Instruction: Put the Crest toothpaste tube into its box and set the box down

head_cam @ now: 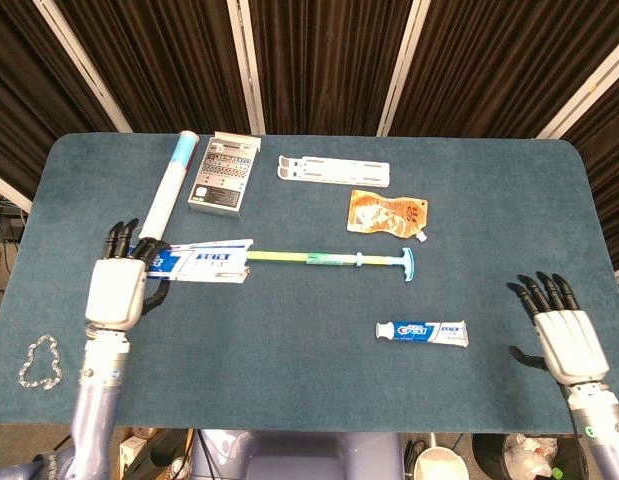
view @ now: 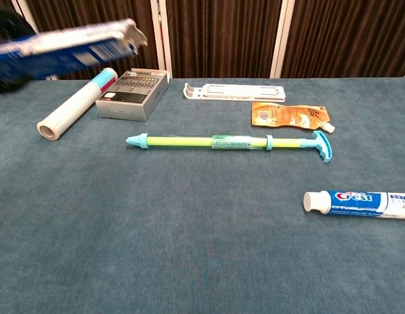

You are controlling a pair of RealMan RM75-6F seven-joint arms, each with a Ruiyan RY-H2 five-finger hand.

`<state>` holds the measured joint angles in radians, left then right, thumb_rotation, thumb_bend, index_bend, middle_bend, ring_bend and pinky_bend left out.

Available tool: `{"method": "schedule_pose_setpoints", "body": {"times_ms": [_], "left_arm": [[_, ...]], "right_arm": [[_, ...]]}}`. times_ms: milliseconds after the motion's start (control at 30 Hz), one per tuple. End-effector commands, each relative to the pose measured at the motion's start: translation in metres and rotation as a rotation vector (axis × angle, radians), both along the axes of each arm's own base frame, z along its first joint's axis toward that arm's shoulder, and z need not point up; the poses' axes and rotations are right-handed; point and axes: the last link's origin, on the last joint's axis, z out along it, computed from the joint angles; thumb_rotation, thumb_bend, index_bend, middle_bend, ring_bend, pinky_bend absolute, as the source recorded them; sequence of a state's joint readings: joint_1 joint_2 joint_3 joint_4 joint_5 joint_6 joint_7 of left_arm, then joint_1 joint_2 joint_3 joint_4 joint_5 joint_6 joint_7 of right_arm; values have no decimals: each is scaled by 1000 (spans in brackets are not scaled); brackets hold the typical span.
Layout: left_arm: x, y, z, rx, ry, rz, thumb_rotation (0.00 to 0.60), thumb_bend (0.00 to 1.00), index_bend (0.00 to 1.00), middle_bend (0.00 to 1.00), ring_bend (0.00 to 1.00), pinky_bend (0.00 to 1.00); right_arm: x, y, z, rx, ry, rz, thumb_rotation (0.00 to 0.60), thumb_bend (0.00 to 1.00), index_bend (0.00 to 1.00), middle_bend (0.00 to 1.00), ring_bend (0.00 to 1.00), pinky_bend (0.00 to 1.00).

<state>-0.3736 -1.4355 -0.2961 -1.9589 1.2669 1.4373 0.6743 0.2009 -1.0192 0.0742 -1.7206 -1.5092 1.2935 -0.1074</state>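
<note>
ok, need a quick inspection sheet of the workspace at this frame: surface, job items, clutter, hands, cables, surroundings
Surface: blue cloth-covered table, flat.
Job's things: toothpaste box held off the table, its flap end open toward the middle; Crest toothpaste tube lying on the table, cap to the left, untouched.
Clutter: paper roll, grey keypad box, white bracket, orange pouch, green-and-teal rod, bead chain.
Hands: left hand grips the box's end; right hand holds nothing, fingers spread, near the table's right edge.
Cables: some seen off the table, by its left and front edges.
Surroundings: dark curtains with white poles behind.
</note>
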Motion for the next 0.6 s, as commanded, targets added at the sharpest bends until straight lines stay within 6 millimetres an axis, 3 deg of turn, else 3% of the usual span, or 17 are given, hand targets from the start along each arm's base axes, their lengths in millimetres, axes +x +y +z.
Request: {"method": "schedule_pose_setpoints", "body": {"times_ms": [33,300,600], "left_arm": [[-2,-8,23,0,-83,-1,600,427,353,357,78,74],[-9,-15,50,20,-153,-24,600,427,359,362,78,74],[-13,-17,56,18,-133,-14,600,427,361,357,78,74]], "right_arm": [[7,-8,-15,36,-26,5,600,156,176,177,34,0],[1,-12,-41,94,-37,-20,600,155,205,249,46,0],[-6,-15,-59,118,-60,-26,600,155,233,309,65,0]]}}
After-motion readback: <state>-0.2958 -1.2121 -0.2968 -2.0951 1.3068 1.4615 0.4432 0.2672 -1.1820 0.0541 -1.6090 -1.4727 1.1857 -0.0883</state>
